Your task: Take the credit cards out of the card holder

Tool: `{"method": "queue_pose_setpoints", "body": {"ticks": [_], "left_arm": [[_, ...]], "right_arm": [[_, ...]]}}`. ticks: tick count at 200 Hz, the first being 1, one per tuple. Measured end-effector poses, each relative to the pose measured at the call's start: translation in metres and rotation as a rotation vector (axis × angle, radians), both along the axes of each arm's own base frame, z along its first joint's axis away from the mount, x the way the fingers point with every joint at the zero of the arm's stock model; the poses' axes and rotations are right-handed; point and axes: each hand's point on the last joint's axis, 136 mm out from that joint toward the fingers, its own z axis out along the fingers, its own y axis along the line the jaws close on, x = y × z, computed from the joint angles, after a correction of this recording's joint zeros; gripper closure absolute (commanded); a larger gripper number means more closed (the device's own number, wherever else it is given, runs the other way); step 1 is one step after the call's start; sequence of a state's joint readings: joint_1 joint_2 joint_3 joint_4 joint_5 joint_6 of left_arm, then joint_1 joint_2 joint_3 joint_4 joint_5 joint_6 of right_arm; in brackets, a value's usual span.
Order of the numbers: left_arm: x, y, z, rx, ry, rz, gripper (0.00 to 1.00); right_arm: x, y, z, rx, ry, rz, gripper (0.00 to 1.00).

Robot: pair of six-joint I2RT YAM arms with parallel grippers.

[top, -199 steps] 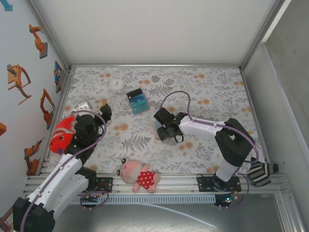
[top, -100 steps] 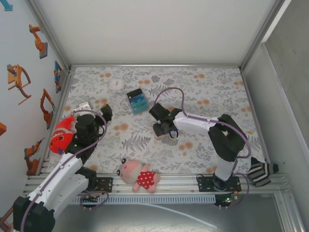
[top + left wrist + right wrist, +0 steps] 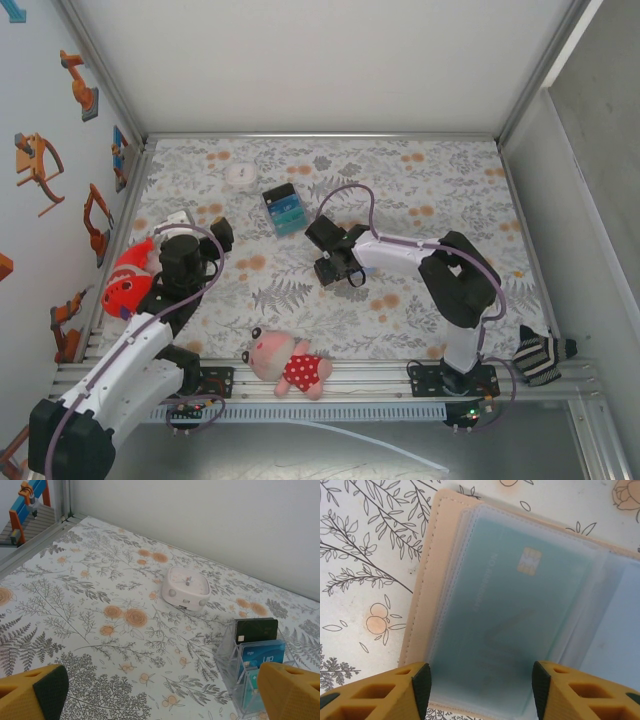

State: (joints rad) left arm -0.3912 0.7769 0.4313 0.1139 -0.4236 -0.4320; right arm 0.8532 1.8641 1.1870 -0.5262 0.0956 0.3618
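Right gripper (image 3: 480, 680): held about half open; nothing is clamped. Whether the pads (image 3: 422, 680) touch the sleeve cannot be told.
Between the jaws: the near short end of the teal card (image 3: 510, 605) is seen there, through a clear sleeve.
Card holder (image 3: 422, 580): laid open and flat on the table (image 3: 420, 180), directly under the right gripper, near the middle.
Long axis: the card runs away from the fingertips, a little tilted, so it is crossed by the closing line of the jaws. The fold is found on the right in the wrist view.
Sleeve mouth: its side cannot be made out.
Nearer arm: the right one, by far.
Left gripper (image 3: 162, 687): spread fully wide, empty, placed well apart at the left side of the table.
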Motion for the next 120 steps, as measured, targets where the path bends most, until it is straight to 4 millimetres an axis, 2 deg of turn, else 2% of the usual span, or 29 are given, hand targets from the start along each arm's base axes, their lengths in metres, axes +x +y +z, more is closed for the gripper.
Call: {"method": "queue_pose_setpoints", "body": {"ticks": [58,120], "left_arm": [[0.0005,-0.0002,0.0031,0.000,0.000,0.000,0.03],[0.0002,-0.0005,0.0070,-0.001,-0.002,-0.002,0.03]], "right_arm": [[0.0025,0.0006,-0.0049,0.034,0.018,-0.011,0.39],[0.0067,-0.0048,-0.0047,0.117,0.042,-0.043,0.49]]}}
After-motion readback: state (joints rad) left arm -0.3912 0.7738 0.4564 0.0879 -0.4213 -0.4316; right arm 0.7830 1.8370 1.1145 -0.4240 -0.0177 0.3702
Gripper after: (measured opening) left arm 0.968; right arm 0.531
